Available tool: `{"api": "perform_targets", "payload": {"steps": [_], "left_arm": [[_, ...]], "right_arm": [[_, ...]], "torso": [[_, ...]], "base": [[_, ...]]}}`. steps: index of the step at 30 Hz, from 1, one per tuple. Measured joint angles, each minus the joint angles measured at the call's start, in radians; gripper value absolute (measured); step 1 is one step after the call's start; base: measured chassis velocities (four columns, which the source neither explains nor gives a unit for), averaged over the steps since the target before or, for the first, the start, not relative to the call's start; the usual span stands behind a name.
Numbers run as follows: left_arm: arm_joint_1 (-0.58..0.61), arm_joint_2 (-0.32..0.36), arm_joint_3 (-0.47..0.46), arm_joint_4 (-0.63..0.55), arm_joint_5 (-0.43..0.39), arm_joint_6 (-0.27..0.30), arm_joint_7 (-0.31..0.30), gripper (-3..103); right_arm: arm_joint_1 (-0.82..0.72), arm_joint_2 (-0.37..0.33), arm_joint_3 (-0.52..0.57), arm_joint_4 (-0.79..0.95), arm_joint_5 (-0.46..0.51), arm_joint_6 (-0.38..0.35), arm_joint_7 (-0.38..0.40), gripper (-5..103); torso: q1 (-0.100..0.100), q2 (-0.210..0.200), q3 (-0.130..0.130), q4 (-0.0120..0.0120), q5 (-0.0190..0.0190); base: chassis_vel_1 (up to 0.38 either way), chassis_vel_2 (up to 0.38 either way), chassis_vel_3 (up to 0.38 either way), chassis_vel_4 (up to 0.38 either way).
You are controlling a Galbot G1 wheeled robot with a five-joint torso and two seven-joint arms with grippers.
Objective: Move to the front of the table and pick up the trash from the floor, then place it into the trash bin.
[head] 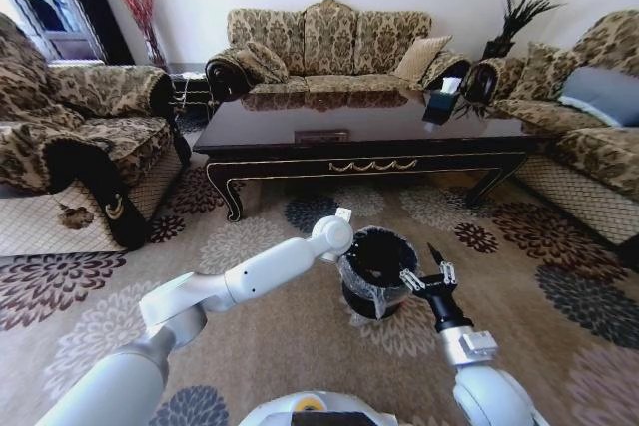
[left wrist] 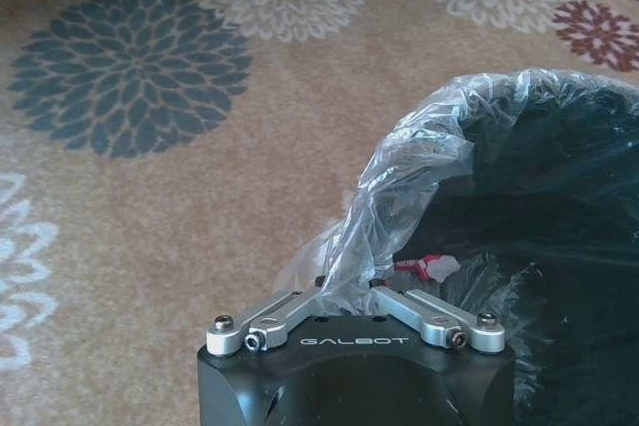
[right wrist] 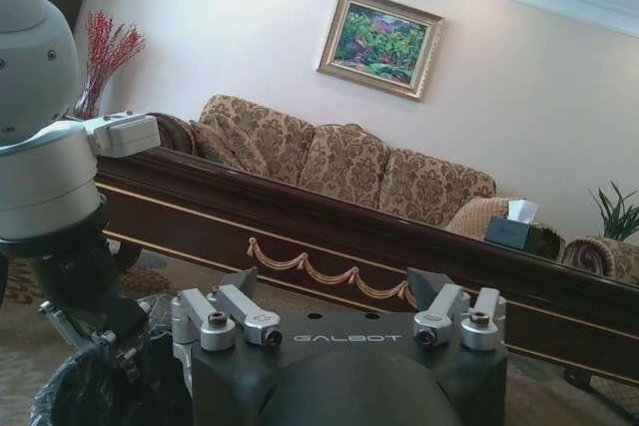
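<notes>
The left end effector, pinched on the bag at the bin rim, could tip it; the right end effector hovers wide beside.

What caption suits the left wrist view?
Left gripper shut on the bag lining the bin, above the floor.

Soft daylight, glossy table glare, fisheye edges

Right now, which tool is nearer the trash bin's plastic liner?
Left. The left tool is pinched on the liner at the trash bin rim; the right tool hangs open beside the rim's opposite side.
</notes>
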Motion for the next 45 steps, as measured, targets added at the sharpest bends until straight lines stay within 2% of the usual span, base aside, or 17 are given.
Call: {"api": "perform_targets", "payload": {"steps": [1,3,4,5,13,15,17,20,22,26,29,30,34,36,39,41,45], "left_arm": [[0.001,0.004,0.001,-0.002,0.003,0.000,-0.003,0],[0.001,0.007,0.001,-0.003,0.003,0.000,-0.004,0],[0.001,0.011,0.001,-0.003,0.004,0.000,-0.005,0],[0.001,0.014,-0.003,-0.002,0.005,0.000,-0.005,0],[0.002,0.066,-0.045,-0.001,0.014,0.000,-0.005,0],[0.011,0.091,-0.054,-0.002,0.030,0.000,-0.007,0],[0.036,0.124,-0.087,-0.009,0.033,0.000,-0.003,0],[0.048,0.148,-0.106,-0.017,0.037,0.000,0.001,0],[0.076,0.196,-0.142,-0.032,0.044,0.000,0.008,0],[0.107,0.234,-0.178,-0.046,0.053,0.000,0.010,0],[0.151,0.280,-0.230,-0.068,0.058,0.000,0.019,0],[0.151,0.280,-0.230,-0.068,0.058,0.000,0.019,0],[0.199,0.335,-0.303,-0.108,0.054,0.000,0.025,0],[0.205,0.342,-0.311,-0.114,0.053,0.000,0.025,0],[0.245,0.383,-0.353,-0.159,0.041,0.000,0.027,0],[0.257,0.394,-0.365,-0.172,0.038,0.000,0.029,0],[0.319,0.441,-0.414,-0.226,0.036,0.000,0.035,0]], "right_arm": [[0.000,0.006,0.000,0.007,0.001,-0.002,0.003,88],[-0.001,0.011,0.000,0.013,0.004,-0.007,0.006,88],[-0.001,0.016,0.001,0.020,0.010,-0.014,0.011,97],[-0.001,0.020,0.004,0.027,0.018,-0.021,0.016,99],[0.051,0.008,0.033,0.021,0.109,-0.086,0.088,100],[0.069,0.006,0.040,0.011,0.139,-0.113,0.118,100],[0.085,0.005,0.041,-0.003,0.201,-0.153,0.152,100],[0.096,0.003,0.038,-0.014,0.231,-0.172,0.167,100],[0.122,-0.002,0.024,-0.041,0.289,-0.208,0.201,100],[0.156,-0.006,0.002,-0.072,0.341,-0.254,0.243,100],[0.214,-0.015,-0.039,-0.116,0.411,-0.328,0.313,100],[0.214,-0.015,-0.039,-0.116,0.411,-0.328,0.313,100],[0.323,-0.018,-0.118,-0.189,0.548,-0.432,0.426,100],[0.336,-0.017,-0.127,-0.199,0.565,-0.440,0.440,100],[0.421,-0.003,-0.196,-0.278,0.686,-0.492,0.541,100],[0.443,0.002,-0.210,-0.300,0.713,-0.505,0.566,100],[0.564,0.043,-0.255,-0.400,0.830,-0.546,0.670,100]], "torso": [[0.000,0.000,0.000,0.0001,0.0001],[0.000,0.000,0.000,0.0000,0.0000],[0.000,0.000,0.000,0.0001,0.0000],[0.000,0.000,0.000,0.0000,0.0000],[0.000,0.000,0.000,0.0001,-0.0001],[0.000,0.000,0.000,0.0005,0.0000],[0.000,0.000,0.000,-0.0002,-0.0003],[0.000,0.000,0.000,-0.0004,-0.0002],[0.000,0.000,0.000,0.0001,-0.0002],[0.000,0.000,0.000,0.0002,-0.0002],[0.000,0.000,0.000,0.0000,-0.0002],[0.000,0.000,0.000,0.0000,-0.0002],[0.000,0.000,0.000,0.0000,-0.0002],[0.000,0.000,0.000,0.0000,-0.0002],[0.000,0.000,0.000,0.0000,-0.0001],[0.000,0.000,0.000,-0.0001,-0.0002],[0.000,0.000,0.000,0.0002,-0.0002]], "base": [[0.000,0.000,0.000,0.000],[0.000,0.000,0.000,0.000],[0.000,0.000,0.000,0.000],[0.000,0.000,0.000,0.000],[0.000,0.000,0.000,0.000],[0.000,0.000,0.000,0.000],[0.000,0.000,0.000,0.000],[0.000,0.000,0.000,0.000],[0.000,0.000,0.000,0.000],[0.000,0.000,0.000,0.000],[0.000,0.000,0.000,0.000],[0.000,0.000,0.000,0.000],[0.000,0.000,0.000,0.000],[0.000,0.000,0.000,0.000],[0.000,0.000,0.000,0.000],[0.000,0.000,0.000,0.000],[0.000,0.000,0.000,0.000]]}}
